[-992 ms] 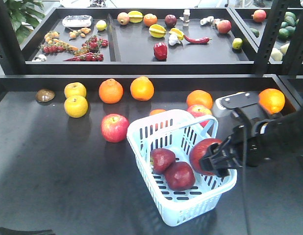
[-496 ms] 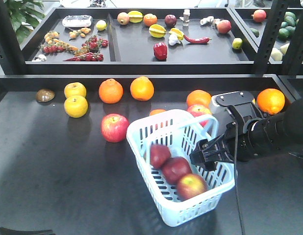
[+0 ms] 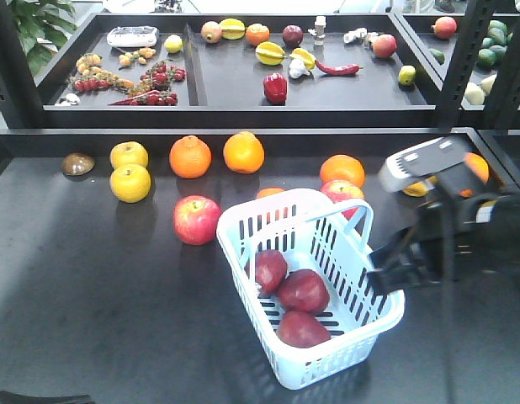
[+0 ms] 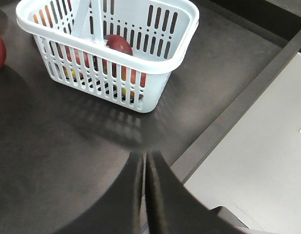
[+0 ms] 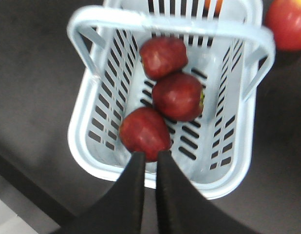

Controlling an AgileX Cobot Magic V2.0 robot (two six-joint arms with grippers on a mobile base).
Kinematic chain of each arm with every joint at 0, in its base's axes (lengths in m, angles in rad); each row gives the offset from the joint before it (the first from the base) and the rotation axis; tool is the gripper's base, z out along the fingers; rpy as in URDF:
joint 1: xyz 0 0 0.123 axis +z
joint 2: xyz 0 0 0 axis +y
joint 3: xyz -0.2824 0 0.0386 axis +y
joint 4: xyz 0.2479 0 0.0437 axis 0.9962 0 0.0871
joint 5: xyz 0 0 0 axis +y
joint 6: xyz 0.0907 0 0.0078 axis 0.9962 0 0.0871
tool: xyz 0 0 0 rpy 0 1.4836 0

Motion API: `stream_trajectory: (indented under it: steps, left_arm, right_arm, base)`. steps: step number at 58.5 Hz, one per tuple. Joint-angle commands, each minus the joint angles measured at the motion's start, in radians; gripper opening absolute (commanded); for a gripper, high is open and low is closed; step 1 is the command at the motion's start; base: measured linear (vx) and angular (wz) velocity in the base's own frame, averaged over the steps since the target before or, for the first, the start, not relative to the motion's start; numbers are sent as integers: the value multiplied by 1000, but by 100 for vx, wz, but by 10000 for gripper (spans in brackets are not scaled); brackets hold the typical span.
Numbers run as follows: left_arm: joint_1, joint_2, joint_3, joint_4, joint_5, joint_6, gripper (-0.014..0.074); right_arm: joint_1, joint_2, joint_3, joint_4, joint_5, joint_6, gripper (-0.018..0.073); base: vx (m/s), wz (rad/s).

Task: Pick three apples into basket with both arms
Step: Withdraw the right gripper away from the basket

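3 apples (image 3: 303,329) in 1 basket (image 3: 386,313).

Bright, even light; right wrist view seems motion-blurred.

The right arm (image 3: 470,223) is bulky and black, with a light grey wrist block (image 3: 424,164) and a thin black cable.
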State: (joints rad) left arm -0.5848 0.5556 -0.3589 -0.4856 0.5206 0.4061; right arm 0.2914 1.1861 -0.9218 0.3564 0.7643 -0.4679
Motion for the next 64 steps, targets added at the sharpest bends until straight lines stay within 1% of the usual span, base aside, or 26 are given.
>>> stream_trajectory:
  steps: [1,6,21,28,39,44,64]
  left_arm:
    - [-3,3,-24,-25,-53,-5,-6]
    - [-3,3,-24,-25,-53,-5,-6]
    - [-3,3,-24,-25,-53,-5,-6]
    - [-3,3,-24,-25,-53,-5,-6]
    - [-3,3,-24,-25,-53,-5,-6]
    - [-3,3,-24,-25,-53,-5,-6]
    - [-3,3,-24,-25,-53,-5,-6]
  right_arm:
    - [-2,-131,2,14,-23,-13,-10]
    - [-3,-233,68,12,-31,-12,-8]
    - [-3,-522,393,10,-124,2,-6]
    - [-3,-610,470,7,-165,3,-6]
    - [-3,-669,486,4,-169,3,-6]
    - [-3,-672,486,19,-169,3,-6]
    - [-3,-672,486,19,-165,4,-6]
  base:
    - [0,0]
    - [0,0]
    - [0,0]
    - [0,0]
    - [0,0]
    - [0,0]
    - [0,0]
